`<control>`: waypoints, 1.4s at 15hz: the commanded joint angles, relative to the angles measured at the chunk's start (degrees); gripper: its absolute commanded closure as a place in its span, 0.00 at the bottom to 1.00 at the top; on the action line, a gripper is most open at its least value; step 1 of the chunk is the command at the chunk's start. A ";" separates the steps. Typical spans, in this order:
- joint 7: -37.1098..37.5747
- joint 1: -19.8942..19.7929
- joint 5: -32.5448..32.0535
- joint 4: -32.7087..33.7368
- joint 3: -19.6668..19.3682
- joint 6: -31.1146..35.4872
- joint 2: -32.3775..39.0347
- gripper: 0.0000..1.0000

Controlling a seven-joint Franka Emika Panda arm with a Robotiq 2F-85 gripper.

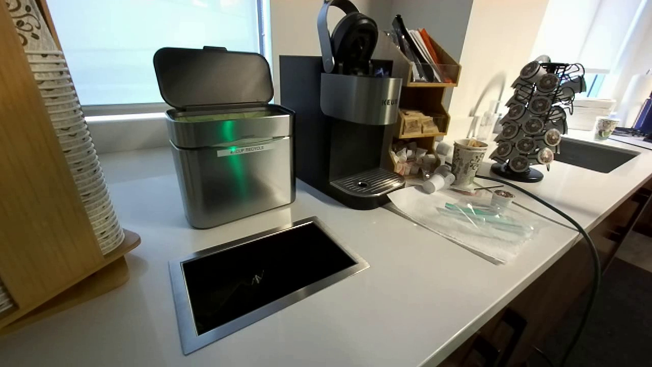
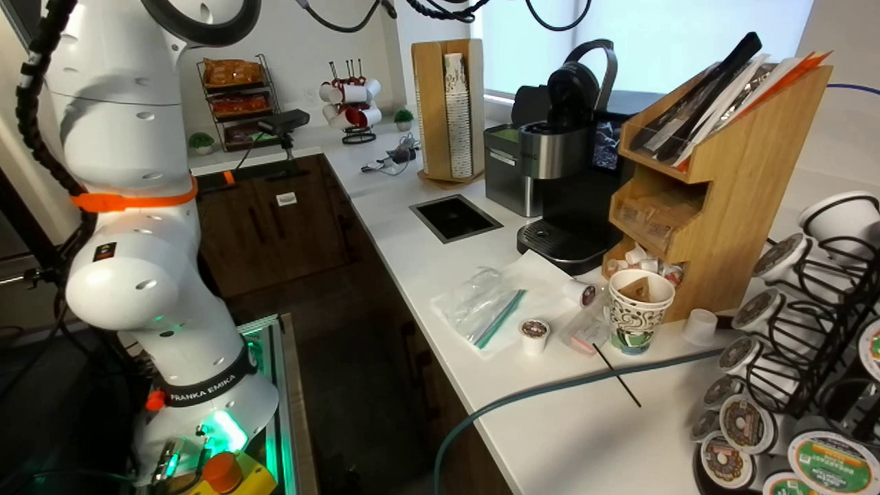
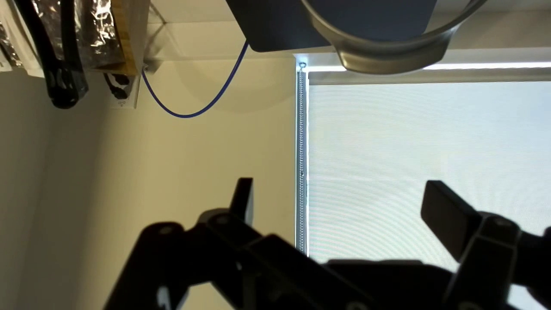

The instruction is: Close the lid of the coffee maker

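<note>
The coffee maker (image 1: 356, 99) stands on the counter and also shows in an exterior view (image 2: 553, 155). Its lid (image 1: 355, 41) is raised, tilted up and back, with the curved loop handle standing high; the raised lid also shows in an exterior view (image 2: 574, 86). In the wrist view, which looks upside down, the loop handle of the lid (image 3: 387, 56) hangs in from the top edge. My gripper (image 3: 338, 191) is open and empty, its fingers wide apart and clear of the handle. The gripper is out of view in both exterior views.
A steel bin (image 1: 234, 173) with its flat lid up stands beside the coffee maker. A wooden organizer (image 2: 749, 172) stands on its other side; its bags show in the wrist view (image 3: 101, 34). A pod rack (image 1: 535, 117), paper cups (image 2: 636, 309) and a cup holder (image 2: 430, 113) share the counter.
</note>
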 commanded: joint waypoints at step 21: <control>-5.10 -0.08 10.23 28.10 -1.95 -14.71 20.80 0.00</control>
